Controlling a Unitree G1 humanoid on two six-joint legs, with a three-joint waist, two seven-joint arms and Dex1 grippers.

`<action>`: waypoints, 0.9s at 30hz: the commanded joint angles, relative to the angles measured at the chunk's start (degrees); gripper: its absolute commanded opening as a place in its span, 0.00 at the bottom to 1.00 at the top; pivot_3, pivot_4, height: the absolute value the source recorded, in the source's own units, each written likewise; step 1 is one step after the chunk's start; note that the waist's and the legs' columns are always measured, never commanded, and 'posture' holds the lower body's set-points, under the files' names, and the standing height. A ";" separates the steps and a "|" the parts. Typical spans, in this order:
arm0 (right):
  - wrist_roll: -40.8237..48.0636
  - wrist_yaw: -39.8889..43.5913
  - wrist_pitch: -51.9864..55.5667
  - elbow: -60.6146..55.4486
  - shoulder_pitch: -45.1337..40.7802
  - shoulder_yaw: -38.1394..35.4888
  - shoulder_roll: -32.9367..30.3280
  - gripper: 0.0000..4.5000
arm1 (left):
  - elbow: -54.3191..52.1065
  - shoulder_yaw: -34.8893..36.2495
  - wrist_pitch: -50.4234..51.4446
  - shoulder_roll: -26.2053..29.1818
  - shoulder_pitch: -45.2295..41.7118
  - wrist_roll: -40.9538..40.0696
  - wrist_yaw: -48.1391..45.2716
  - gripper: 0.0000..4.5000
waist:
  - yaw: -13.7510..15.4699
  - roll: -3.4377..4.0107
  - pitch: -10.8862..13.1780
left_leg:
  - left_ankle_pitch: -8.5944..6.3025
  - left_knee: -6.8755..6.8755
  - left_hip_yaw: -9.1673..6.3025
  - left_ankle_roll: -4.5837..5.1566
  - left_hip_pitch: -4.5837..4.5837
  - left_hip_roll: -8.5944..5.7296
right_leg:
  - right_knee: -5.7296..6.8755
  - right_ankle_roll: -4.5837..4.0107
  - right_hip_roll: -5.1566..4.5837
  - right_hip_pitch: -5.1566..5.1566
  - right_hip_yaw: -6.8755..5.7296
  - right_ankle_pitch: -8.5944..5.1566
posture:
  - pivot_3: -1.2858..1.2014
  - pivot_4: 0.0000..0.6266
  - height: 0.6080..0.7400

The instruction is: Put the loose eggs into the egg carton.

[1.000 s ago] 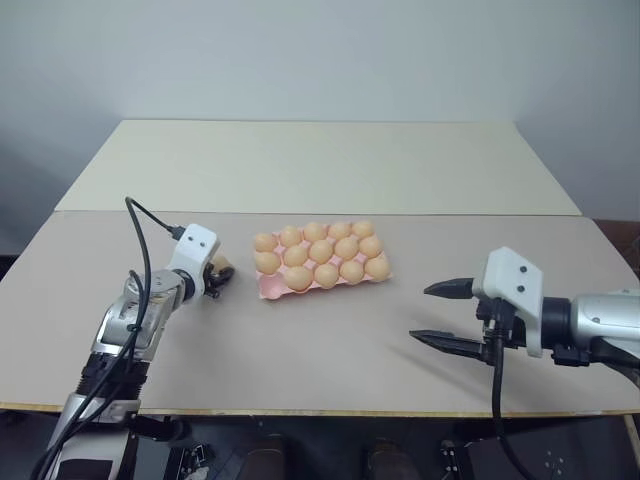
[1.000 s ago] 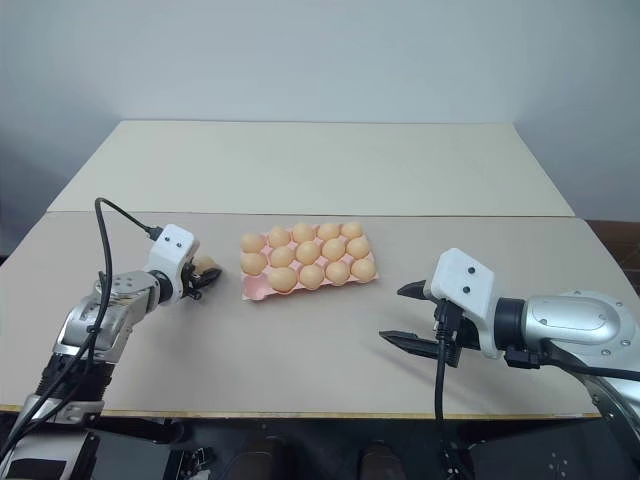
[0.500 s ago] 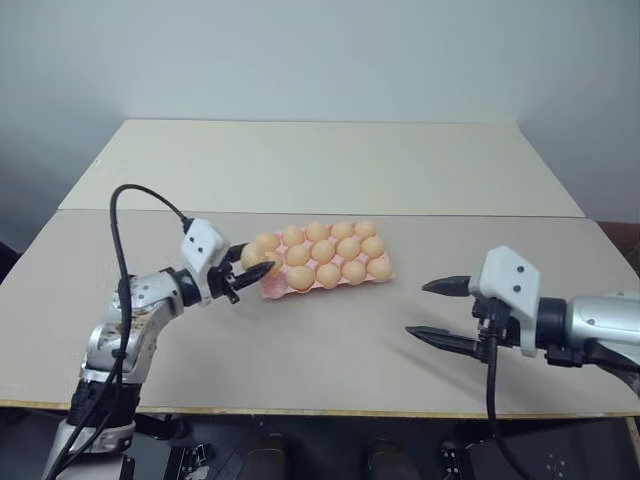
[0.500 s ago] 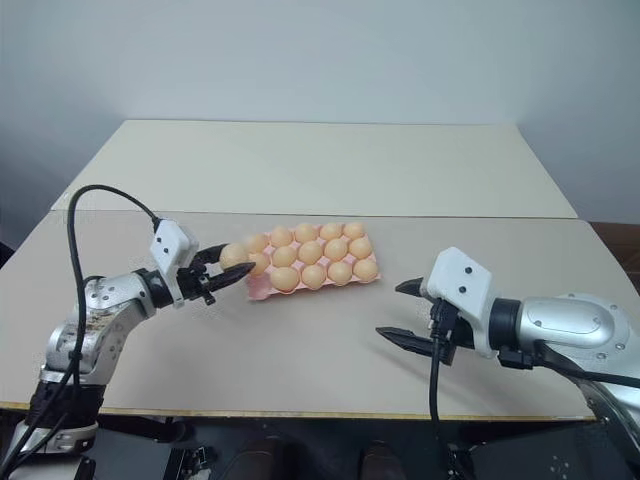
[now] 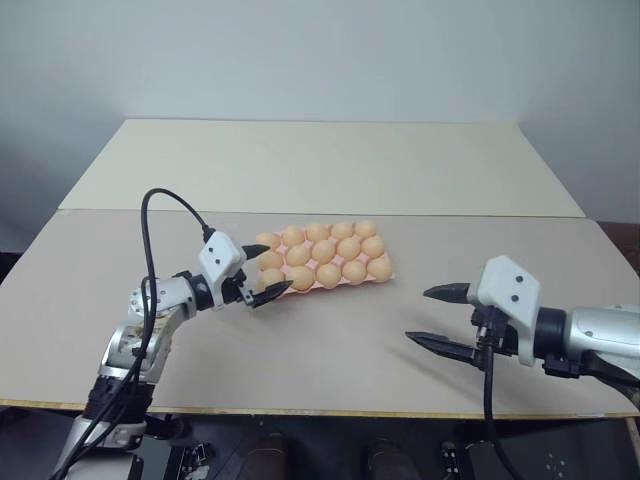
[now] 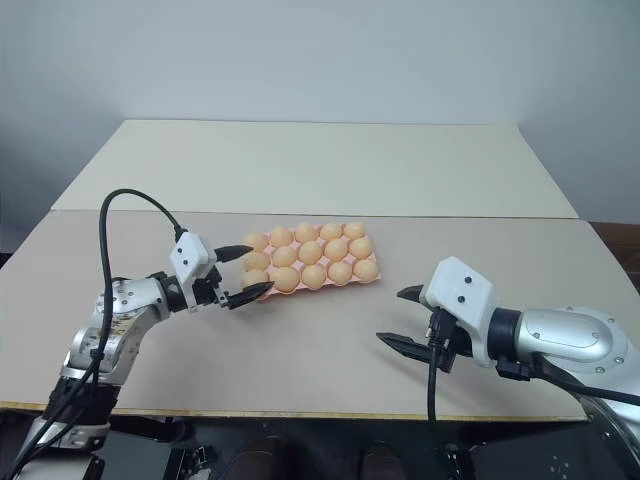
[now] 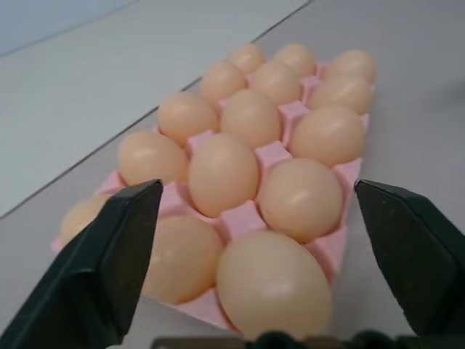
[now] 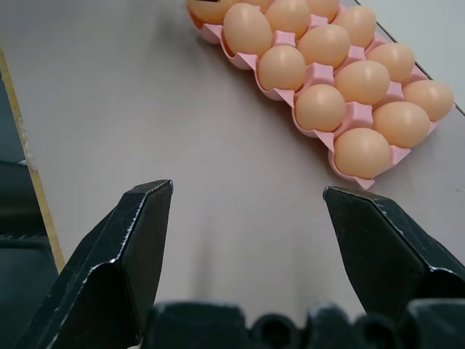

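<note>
Black left fingers point(image 5: 268, 269) wide, empty

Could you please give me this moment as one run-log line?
left gripper: open at egg carton end | right gripper: open, empty, over table | carton cups: all filled with eggs

No readable txt, labels, brands, nos. or signs anywhere in any view; nothing legible on any surface shown.
</note>
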 commanded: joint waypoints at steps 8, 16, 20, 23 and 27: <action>0.90 1.88 -0.49 -0.67 0.40 -2.85 -0.87 0.87 | -8.48 11.78 5.00 5.87 6.11 -11.93 -3.80 0.99 | -0.92 0.00 0.00 | 0.00 -0.03 0.00 0.00 0.05 0.07 | 0.01 0.00 0.06 -0.01 0.03 0.00 | 0.52 0.24 1.00; -0.14 8.75 -2.77 3.32 0.48 -5.51 -4.44 0.87 | -16.24 29.25 12.67 19.94 24.68 -21.97 -14.27 0.99 | -0.69 0.01 0.00 | 0.01 -0.08 -0.03 0.00 0.13 0.17 | -0.01 -0.01 0.01 0.05 -0.03 -0.01 | 0.52 0.24 1.00; -0.67 12.93 -4.36 5.39 1.79 -8.19 -5.74 0.87 | -18.33 37.58 15.97 22.60 30.42 -26.04 -17.65 0.99 | -0.38 -0.01 0.00 | 0.01 -0.09 -0.02 0.00 0.15 0.16 | -0.08 -0.01 -0.03 0.10 -0.03 -0.01 | 0.52 0.24 1.00; -1.52 15.39 -5.47 7.64 3.02 -9.58 -6.28 0.87 | -20.66 41.75 16.69 23.52 34.30 -26.01 -18.40 0.99 | -0.42 -0.01 0.00 | 0.00 -0.13 0.00 0.01 0.12 0.15 | -0.16 -0.01 -0.01 0.07 -0.02 -0.01 | 0.52 0.24 1.00; -2.66 17.91 -6.40 11.14 2.63 -9.87 -7.50 0.87 | -24.57 44.95 17.90 22.29 37.22 -27.31 -16.88 0.99 | -0.41 -0.01 0.00 | 0.00 -0.12 0.02 0.01 0.13 0.16 | -0.13 -0.01 -0.01 0.09 -0.01 -0.01 | 0.52 0.24 1.00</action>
